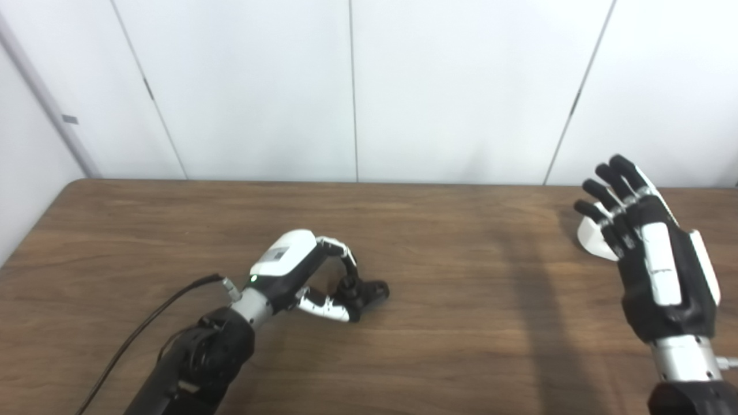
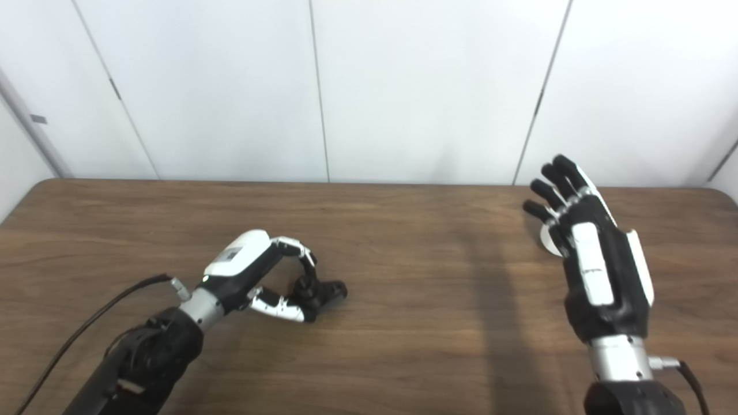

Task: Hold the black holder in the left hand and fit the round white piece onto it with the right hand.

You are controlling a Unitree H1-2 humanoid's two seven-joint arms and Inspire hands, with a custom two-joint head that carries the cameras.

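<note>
Overall, wooden table (image 1: 438, 346), white wall panels (image 1: 242, 86).

A brown wood-grain counter (image 1: 438, 346) fills the lower frame. On it lie a black holder (image 1: 369, 291) at lower left-centre and a round white piece (image 1: 594, 237) at right.

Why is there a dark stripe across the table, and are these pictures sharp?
Both eye views: the stripe is a soft shadow running down the wooden table, left of the raised right hand. Lighting is even and shows no glare. Left eye view: the left hand and black holder are slightly soft; the white piece is partly hidden.
</note>
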